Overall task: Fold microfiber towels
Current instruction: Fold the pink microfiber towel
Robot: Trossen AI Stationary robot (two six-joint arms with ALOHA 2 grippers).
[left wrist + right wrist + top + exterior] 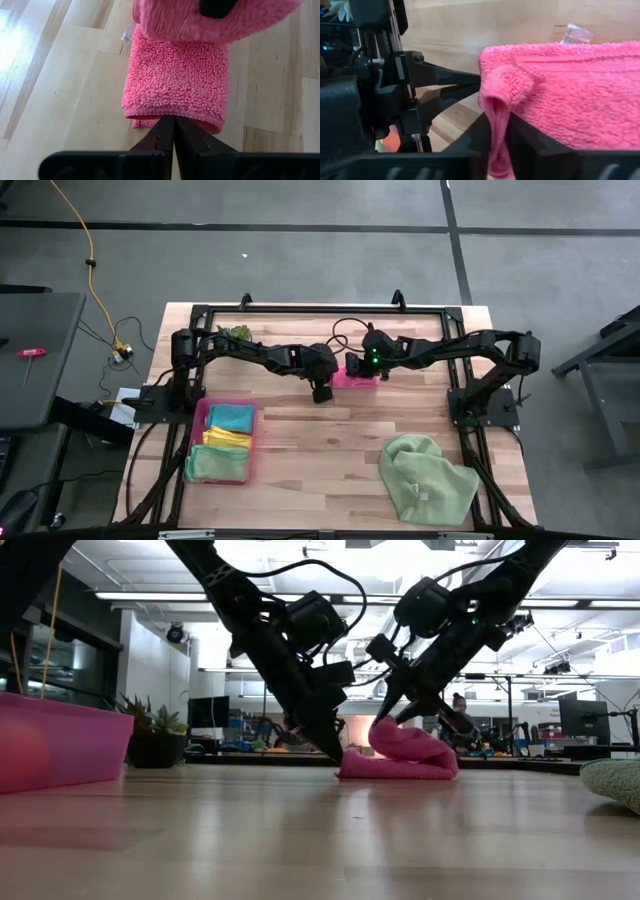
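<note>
Grey floor surrounds the wooden table (330,455) in the high view. The hot pink towel (360,374) lies mid-table at the far side with both arms meeting over it; a pale green towel (428,479) sits crumpled near the front right, and teal, yellow and green towels are stacked in the pink tray (197,442) at the front left.

Low view: the pink towel (400,753) humps up in a soft roll, so it is light and floppy and will sag wherever unsupported.

Left wrist view: the left end effector (174,131) has its fingers pressed together, tips at the folded towel's near edge, seemingly pinning it, not gripping.

Right wrist view: the right end effector (496,131) is narrowly parted with a pinched fold of pink pile between its fingers. Corners and hemmed edges look like the surest places to grip.
</note>
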